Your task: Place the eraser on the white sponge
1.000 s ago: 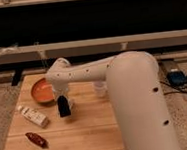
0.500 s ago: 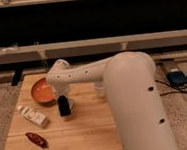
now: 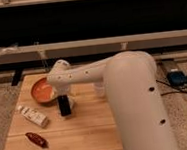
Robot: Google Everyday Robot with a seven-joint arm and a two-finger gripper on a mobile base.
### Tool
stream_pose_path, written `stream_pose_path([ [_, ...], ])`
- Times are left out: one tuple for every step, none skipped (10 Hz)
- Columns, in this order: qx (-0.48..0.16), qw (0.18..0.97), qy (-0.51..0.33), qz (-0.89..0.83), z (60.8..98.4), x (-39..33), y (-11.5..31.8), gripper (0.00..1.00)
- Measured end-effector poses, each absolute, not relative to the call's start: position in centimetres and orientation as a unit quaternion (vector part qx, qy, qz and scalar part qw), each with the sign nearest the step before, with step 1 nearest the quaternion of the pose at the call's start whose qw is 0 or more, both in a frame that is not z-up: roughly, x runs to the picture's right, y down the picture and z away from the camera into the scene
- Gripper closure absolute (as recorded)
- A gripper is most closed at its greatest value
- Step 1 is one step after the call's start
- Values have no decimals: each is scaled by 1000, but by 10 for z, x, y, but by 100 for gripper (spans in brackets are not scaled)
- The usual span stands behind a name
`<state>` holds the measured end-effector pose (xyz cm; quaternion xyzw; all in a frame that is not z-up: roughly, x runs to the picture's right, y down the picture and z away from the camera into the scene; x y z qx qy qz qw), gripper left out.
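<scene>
Gripper [image 3: 63, 96] directly above eraser [image 3: 64, 106], long axis vertical, seemingly clamped on it; white sponge [image 3: 70, 106] touching just behind/right

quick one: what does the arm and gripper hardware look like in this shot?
The arm is a thick, smooth off-white shell of rounded, tube-like segments, widest at the lower right and tapering toward the wrist. Small dark round dots, like fastener holes, run along the forearm and lower body. No external cables show on it. The gripper sits at the wrist end above the wooden table, a short whitish stub, mostly hidden.
</scene>
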<state>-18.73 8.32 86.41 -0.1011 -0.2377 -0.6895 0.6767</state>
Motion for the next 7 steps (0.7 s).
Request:
stream_pose_path([
  [-95, 678, -237, -689, 860, -186, 80, 20],
  [-85, 681, -236, -688, 852, -185, 73, 20],
  [-79, 681, -239, -688, 845, -183, 68, 20],
  [-77, 680, -242, -687, 841, -183, 66, 20],
  [-75, 682, -245, -685, 837, -180, 63, 20],
  [-77, 682, -244, -685, 837, -178, 63, 20],
  [-76, 682, -245, -685, 837, -180, 63, 20],
])
